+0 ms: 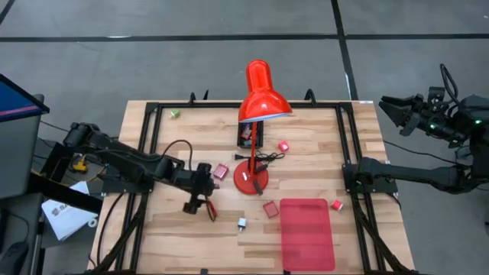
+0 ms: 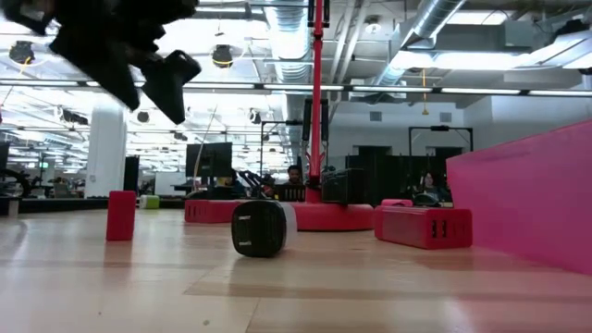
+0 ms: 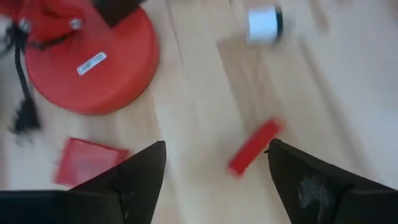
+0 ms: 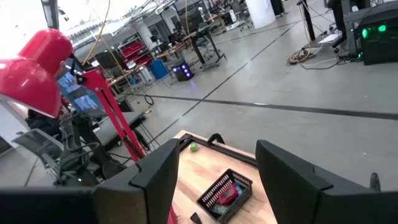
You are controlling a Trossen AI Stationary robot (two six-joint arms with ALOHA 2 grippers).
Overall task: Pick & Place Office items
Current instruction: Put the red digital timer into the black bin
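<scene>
My left gripper [image 1: 200,202] hovers open above the table's near-left part, also seen in the low view [image 2: 139,55]. In its wrist view [image 3: 214,168] a narrow red block [image 3: 254,146] stands upright on the wood below, between the fingers. The same block shows from above [image 1: 211,210]. A flat pink square [image 3: 87,160] lies beside it, and a white-and-black piece [image 3: 264,23] lies farther off. Other pieces lie scattered: a red square [image 1: 270,208], pink ones [image 1: 336,205] [image 1: 283,146] and a green one [image 1: 174,113]. My right gripper [image 1: 391,107] waits open, raised beyond the table's right edge.
The red desk lamp [image 1: 258,99] stands mid-table on its round base [image 3: 93,56], its black cord trailing beside it. A black mesh basket [image 4: 225,190] sits under the lamp shade. The flat red tray [image 1: 307,233] lies at the near right. Bare wood shows around the left gripper.
</scene>
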